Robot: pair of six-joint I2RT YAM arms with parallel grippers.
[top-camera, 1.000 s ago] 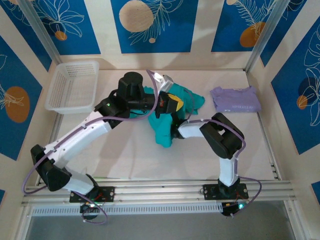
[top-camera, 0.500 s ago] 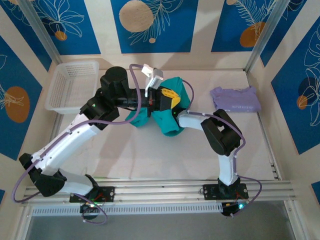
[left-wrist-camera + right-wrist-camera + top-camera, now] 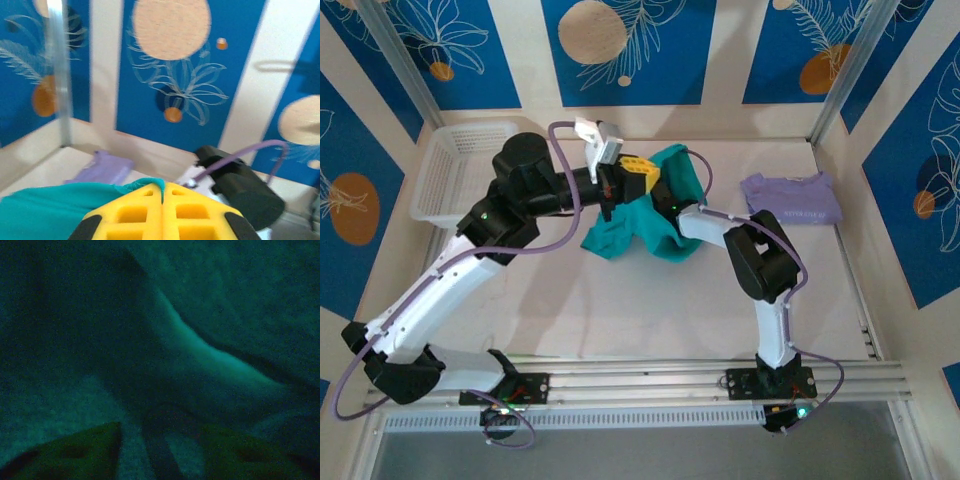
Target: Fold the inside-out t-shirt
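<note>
The inside-out t-shirt (image 3: 642, 228) is a bunched teal heap at the table's middle back. My left gripper (image 3: 656, 176) holds its upper edge up off the table. In the left wrist view its yellow jaws (image 3: 163, 189) are pressed together on a teal fold of the t-shirt (image 3: 45, 206). My right gripper (image 3: 157, 442) is buried in the cloth, its arm (image 3: 712, 224) reaching in from the right. In the dim right wrist view, its fingers (image 3: 75, 450) stand a little apart with a fold of the t-shirt (image 3: 210, 365) between them. Whether they grip it is unclear.
A folded lavender shirt (image 3: 790, 197) lies at the back right, also visible as a lavender shirt (image 3: 102, 167) in the left wrist view. A white basket (image 3: 465, 170) stands at the back left. The right arm's black joint (image 3: 240, 187) sits close beside the left gripper.
My left gripper has carried the shirt's edge back and to the left, dragging the heap with it. The right gripper moved lower into the cloth.
</note>
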